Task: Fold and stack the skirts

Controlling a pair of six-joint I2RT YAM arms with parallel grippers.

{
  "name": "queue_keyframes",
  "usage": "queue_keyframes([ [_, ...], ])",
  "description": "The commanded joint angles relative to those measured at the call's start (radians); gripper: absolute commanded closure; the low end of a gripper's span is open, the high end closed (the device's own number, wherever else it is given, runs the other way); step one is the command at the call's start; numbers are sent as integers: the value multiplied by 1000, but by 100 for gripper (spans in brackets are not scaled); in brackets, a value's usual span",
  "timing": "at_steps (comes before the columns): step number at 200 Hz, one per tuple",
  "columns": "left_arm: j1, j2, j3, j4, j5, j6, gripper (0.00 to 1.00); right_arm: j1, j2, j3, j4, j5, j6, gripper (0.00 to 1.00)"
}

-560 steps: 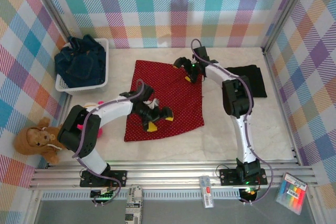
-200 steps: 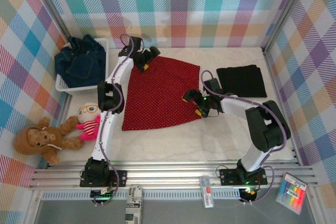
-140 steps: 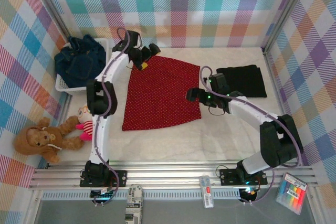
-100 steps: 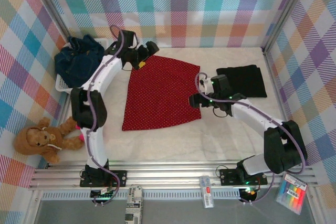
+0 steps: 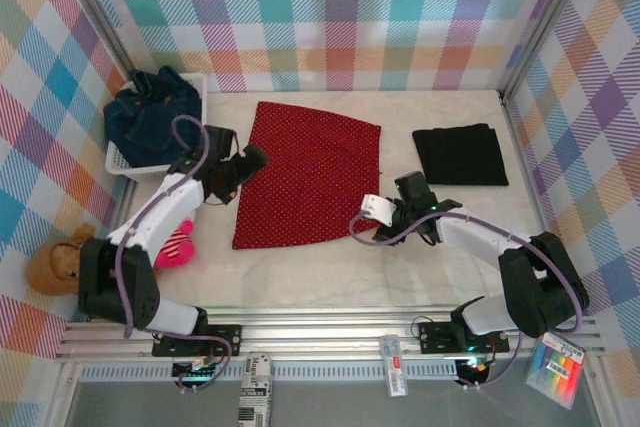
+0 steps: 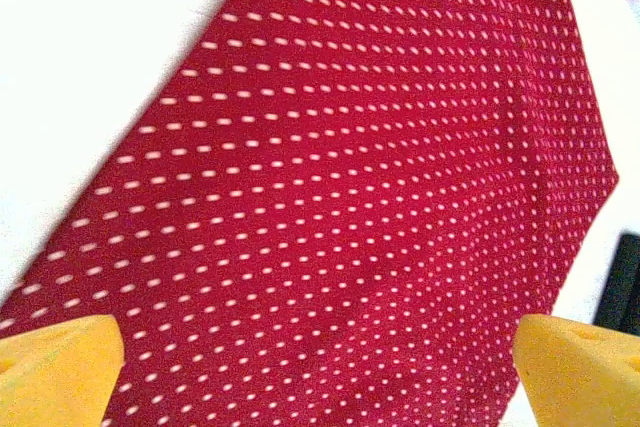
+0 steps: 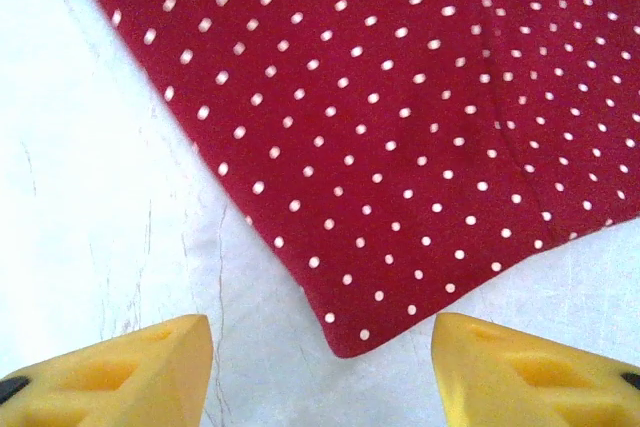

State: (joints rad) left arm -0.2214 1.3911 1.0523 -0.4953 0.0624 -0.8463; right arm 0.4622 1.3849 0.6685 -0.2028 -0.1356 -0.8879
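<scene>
Since half a second before, the left gripper [image 6: 318, 372] and the right gripper [image 7: 320, 367] had drawn nearer along the red dotted skirt's [image 5: 310, 172] edges. The left one's jaws stood wide apart, cloth spread flat between and beyond them. The right one's stood apart around the skirt's corner.

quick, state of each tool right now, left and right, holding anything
left tool: open, holding nothing, over the red dotted skirt.
right tool: open, holding nothing, at a corner of that skirt.
</scene>
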Motion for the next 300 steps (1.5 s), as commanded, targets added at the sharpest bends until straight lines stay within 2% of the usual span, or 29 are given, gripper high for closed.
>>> queue_keyframes([
  [1, 35, -111, -76, -79, -90, -67, 0, 10, -14, -28, 70, 26, -269, 43],
  [49, 56, -245, -223, -151, -73, -116, 0, 21, 11, -53, 146, 13, -452, 48],
  [90, 68, -319, -290, -149, -81, -149, 0, 30, 51, -46, 144, 11, -492, 47],
  [128, 73, -316, -293, -144, -63, -141, 0, 42, 94, -36, 149, 35, -518, 49],
  [166, 73, -303, -316, -118, -22, -147, 2, 46, 124, -38, 201, 72, -516, 58],
  [228, 67, -283, -345, -69, 50, -178, 12, 52, 170, -28, 249, 125, -495, 66],
  [269, 44, -290, -386, -38, 66, -220, 12, 57, 165, -17, 257, 153, -457, 72],
  [300, 22, -266, -400, -15, 75, -240, 13, 59, 135, -4, 259, 163, -419, 80],
])
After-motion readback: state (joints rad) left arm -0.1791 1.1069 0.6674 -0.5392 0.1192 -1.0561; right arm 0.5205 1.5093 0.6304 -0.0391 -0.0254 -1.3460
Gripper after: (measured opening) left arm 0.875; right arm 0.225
